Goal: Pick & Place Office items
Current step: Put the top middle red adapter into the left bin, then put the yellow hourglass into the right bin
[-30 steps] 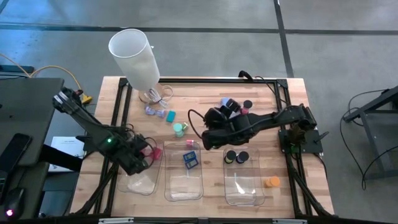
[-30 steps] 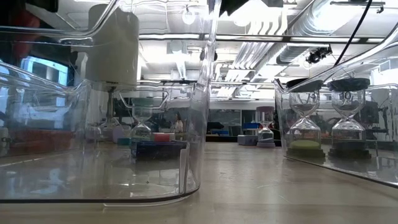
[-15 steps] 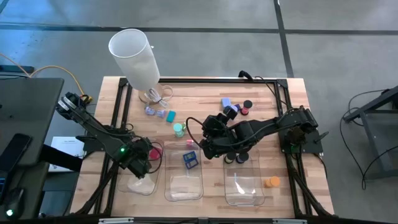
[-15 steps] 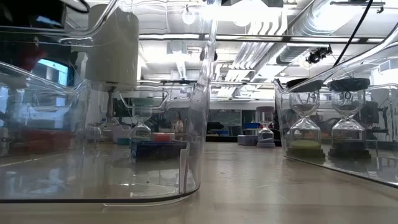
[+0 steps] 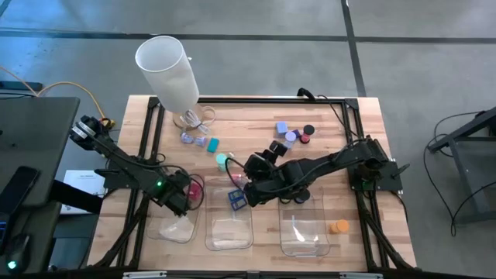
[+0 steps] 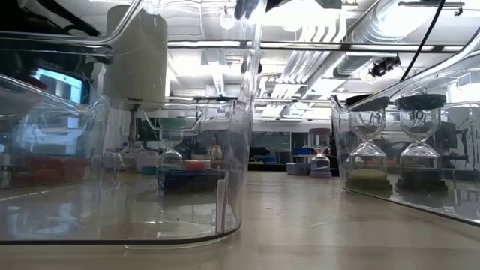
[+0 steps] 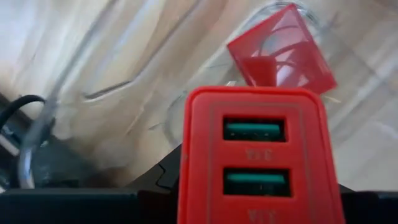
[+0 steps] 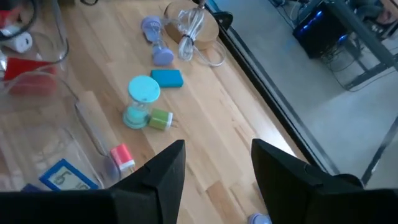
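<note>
Office items lie scattered on a slatted wooden desk [image 5: 325,116]. High view: purple, black and red caps [image 5: 294,134] sit near the far right edge; three clear trays [image 5: 230,232] line the near edge, an orange cap [image 5: 339,226] outside the right one. Left gripper [image 5: 180,200] hangs over the left tray, right gripper [image 5: 246,188] over the middle tray's far rim.

Low view: glossy curved tray walls [image 6: 225,202] enclose small hourglass timers [image 6: 366,154]; beyond, an open room with ceiling ducts.

Left wrist view: jaws clasp a red two-port charger [image 7: 258,158]; a translucent red cube [image 7: 283,50] lies in the tray.

Right wrist view: fingers [image 8: 165,171] stand apart, holding nothing, above bare wood; a teal timer [image 8: 140,99] and blue block [image 8: 166,78] lie mid-table.
</note>
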`<action>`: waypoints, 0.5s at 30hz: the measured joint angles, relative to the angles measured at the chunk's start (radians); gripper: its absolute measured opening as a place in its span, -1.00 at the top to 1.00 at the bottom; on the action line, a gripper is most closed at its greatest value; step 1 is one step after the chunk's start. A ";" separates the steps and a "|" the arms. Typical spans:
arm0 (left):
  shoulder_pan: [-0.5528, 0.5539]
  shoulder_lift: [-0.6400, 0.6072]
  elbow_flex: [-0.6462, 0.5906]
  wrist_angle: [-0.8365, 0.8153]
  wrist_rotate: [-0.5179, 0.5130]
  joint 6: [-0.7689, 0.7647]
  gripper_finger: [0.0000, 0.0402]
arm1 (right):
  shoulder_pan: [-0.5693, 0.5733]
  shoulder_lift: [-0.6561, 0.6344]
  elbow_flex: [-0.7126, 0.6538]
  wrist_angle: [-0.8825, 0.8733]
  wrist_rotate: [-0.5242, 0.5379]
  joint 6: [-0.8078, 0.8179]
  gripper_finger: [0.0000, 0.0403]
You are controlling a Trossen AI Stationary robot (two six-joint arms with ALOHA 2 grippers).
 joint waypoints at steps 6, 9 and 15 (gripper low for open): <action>-0.012 0.000 0.000 0.067 0.037 0.029 0.24 | 0.009 0.017 0.000 0.010 -0.017 -0.021 0.14; -0.016 0.000 0.000 0.076 0.041 0.032 0.09 | 0.020 0.015 0.001 0.011 -0.015 -0.020 0.14; -0.008 0.000 0.000 0.072 0.054 0.032 -0.19 | 0.052 0.015 0.001 0.011 -0.014 -0.021 0.14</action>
